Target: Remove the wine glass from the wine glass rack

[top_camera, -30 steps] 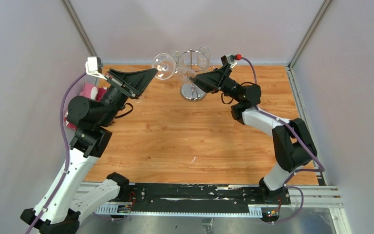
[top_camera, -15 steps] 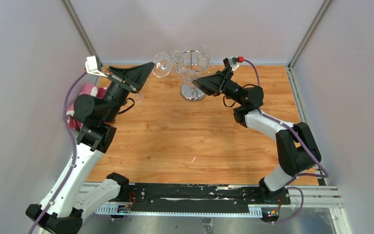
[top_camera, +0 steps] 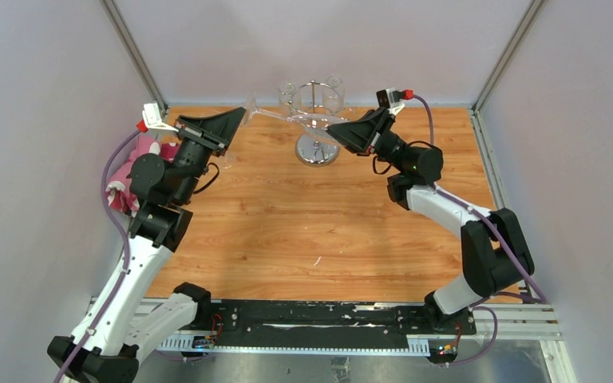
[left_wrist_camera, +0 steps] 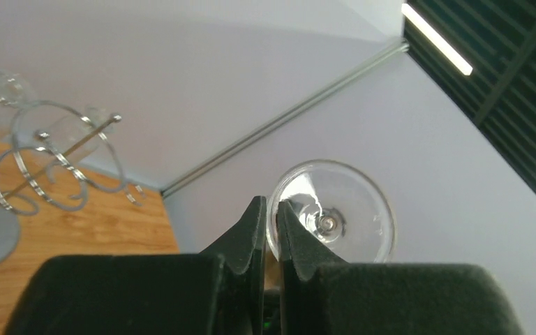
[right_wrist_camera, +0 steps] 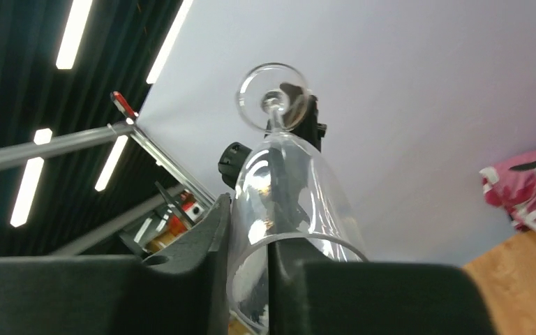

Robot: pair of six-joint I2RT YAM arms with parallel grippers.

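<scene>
- The wine glass [top_camera: 275, 114] lies almost level in the air, stretched between the two arms at the far side of the worktop [top_camera: 287, 231]. It is just in front of the wine glass rack [top_camera: 317, 150], and I cannot tell from above whether it touches the wire.
- The left hand [top_camera: 244, 116] pinches the edge of the round foot. In the left wrist view its fingers [left_wrist_camera: 255, 223] are pressed onto the rim of the foot disc, leaving only a thin gap for the glass. Holding the far end of the stem probably keeps the glass from swinging.
- The right hand [top_camera: 330, 128] pinches the wall of the bowl at its mouth, one finger [right_wrist_camera: 216, 223] outside and the other inside. This grip likely carries most of the weight.
- The glass seems to lie sideways because a rack like this holds glasses by the foot, so the foot has to slide out sideways through a loop.
- In the left wrist view the rack stands well apart from the foot, so the glass looks free of the loops.
- Other glasses [top_camera: 335, 84] hang on the far side of the rack, so the carried glass needs room to avoid knocking them.
- A pink cloth [top_camera: 132, 171] lies beside the left arm, touching nothing in play.
</scene>
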